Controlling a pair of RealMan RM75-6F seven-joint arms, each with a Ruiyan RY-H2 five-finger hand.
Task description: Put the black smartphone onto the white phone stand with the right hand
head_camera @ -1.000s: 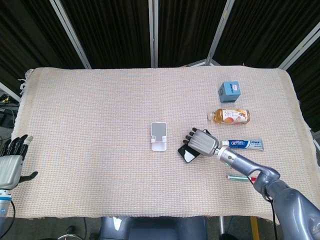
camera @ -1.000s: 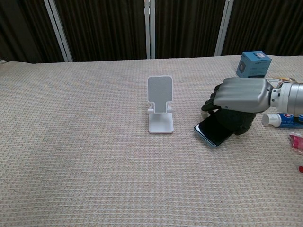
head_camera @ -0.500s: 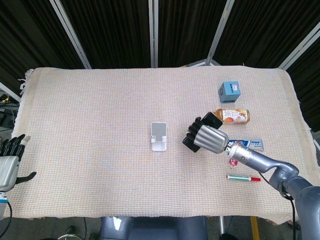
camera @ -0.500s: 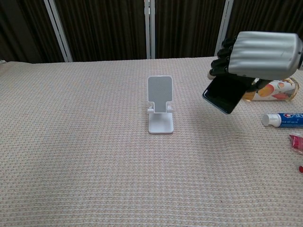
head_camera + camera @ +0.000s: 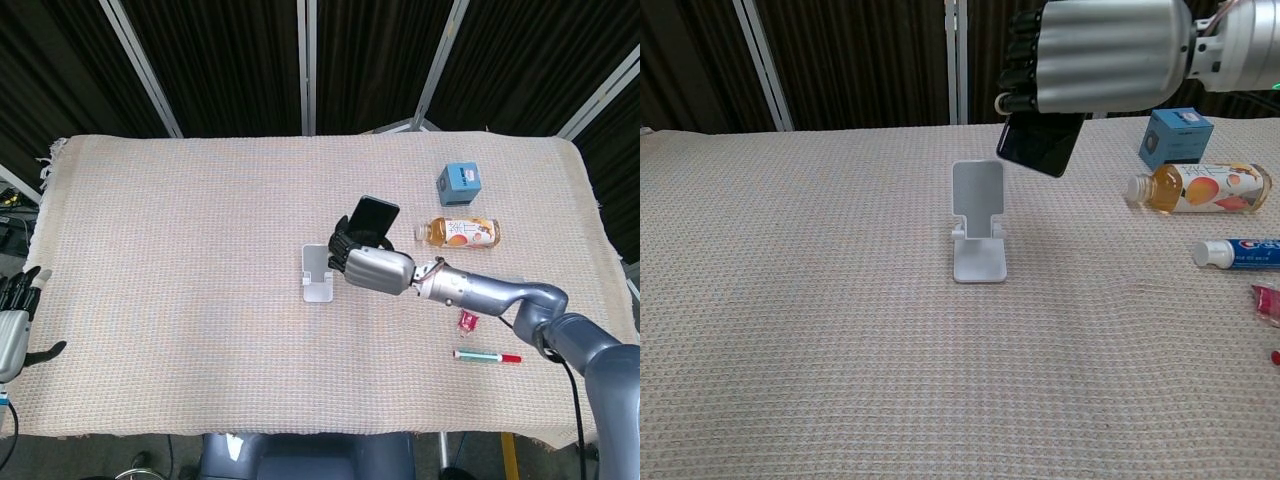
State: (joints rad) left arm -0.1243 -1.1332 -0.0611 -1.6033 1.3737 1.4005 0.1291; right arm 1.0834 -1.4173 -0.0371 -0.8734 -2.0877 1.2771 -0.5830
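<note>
My right hand (image 5: 372, 266) (image 5: 1100, 55) grips the black smartphone (image 5: 372, 220) (image 5: 1040, 143) and holds it in the air, tilted, just right of and above the white phone stand (image 5: 318, 273) (image 5: 978, 225). The stand sits upright on the woven cloth near the table's middle, with nothing on it. In the chest view the phone's lower end hangs close to the stand's top right corner, apart from it. My left hand (image 5: 14, 325) shows at the far left edge of the head view, fingers spread, holding nothing.
A blue box (image 5: 459, 184) (image 5: 1175, 136), a lying juice bottle (image 5: 458, 232) (image 5: 1195, 189), a toothpaste tube (image 5: 1238, 253), a small red packet (image 5: 466, 320) and a red-capped pen (image 5: 487, 355) lie at the right. The cloth-covered table (image 5: 180, 220) spreads left of the stand.
My right hand lifted the smartphone off the cloth and carried it up and left, from beside the toothpaste to just above the stand. The left hand drifted slightly higher.
</note>
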